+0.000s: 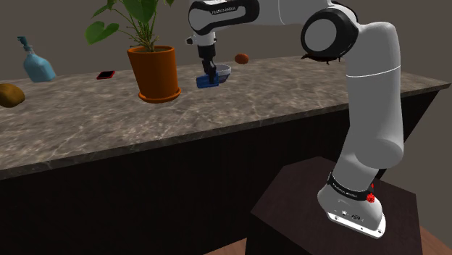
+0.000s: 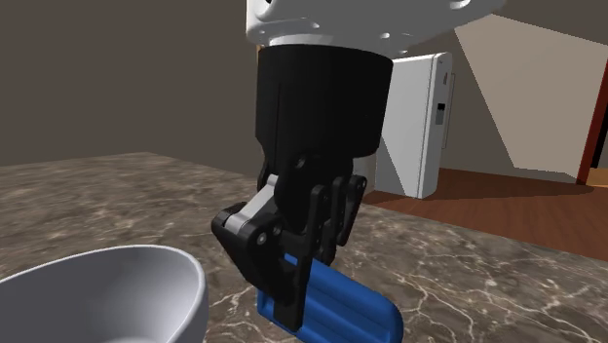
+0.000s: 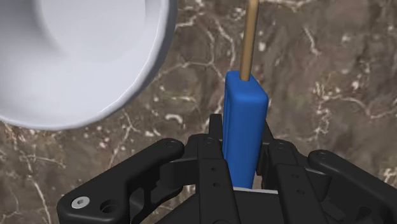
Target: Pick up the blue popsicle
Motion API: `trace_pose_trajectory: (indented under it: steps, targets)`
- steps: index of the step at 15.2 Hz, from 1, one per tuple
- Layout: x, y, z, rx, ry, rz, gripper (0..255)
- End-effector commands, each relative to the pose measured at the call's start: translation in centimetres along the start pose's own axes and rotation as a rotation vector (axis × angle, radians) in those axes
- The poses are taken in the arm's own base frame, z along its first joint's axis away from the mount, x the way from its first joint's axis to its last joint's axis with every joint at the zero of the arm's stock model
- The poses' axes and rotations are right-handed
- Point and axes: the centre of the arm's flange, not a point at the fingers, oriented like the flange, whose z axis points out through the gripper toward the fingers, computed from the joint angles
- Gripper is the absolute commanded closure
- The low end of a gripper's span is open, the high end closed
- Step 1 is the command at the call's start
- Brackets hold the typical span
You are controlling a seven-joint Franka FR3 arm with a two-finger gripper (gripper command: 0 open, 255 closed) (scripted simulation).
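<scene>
Grips blue popsicle (image 3: 243,108) in claw (image 3: 243,145), beside white bowl (image 3: 83,57). In wrist view, tan stick (image 3: 249,38); in shoulder view, orange plant pot (image 1: 153,72) nearby.

1. The white arm (image 1: 371,94) rises from its base, bends at the elbow and reaches level across the counter (image 1: 239,116) towards its far edge.
2. The wrist turns straight down.
3. The black gripper (image 1: 211,75) points at the counter, jaws clasping the blue popsicle (image 3: 244,121) between them.
</scene>
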Motion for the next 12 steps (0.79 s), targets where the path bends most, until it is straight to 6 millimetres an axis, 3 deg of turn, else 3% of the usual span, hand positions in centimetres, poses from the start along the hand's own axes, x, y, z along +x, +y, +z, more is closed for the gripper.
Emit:
trace_pose_trajectory:
  steps: [1,12]
  targets:
    - [-0.1,0.1,-1.0,0.0,0.0,0.0,255]
    - [-0.6,0.2,-6.4,0.0,0.0,0.0,255]
